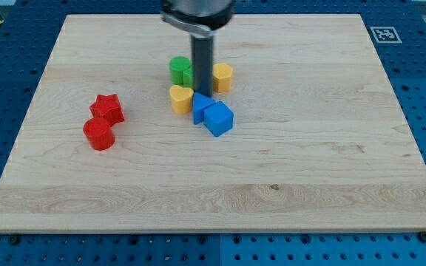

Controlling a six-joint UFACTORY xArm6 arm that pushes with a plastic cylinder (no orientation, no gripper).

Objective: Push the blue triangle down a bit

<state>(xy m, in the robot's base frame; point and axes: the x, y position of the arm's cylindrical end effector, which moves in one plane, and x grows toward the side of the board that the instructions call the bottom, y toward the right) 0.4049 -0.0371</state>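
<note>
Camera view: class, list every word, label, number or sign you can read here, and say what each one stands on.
No readable words or numbers anywhere.
One sign only: a black-and-white square marker on the blue surface just off the board's top right corner; it is a pattern, not text.
The blocks and my tip carry no markings.

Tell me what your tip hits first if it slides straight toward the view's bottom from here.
Most likely the blue triangle: my tip sits right above it, apparently touching. The blue cube lies just beyond.
</note>
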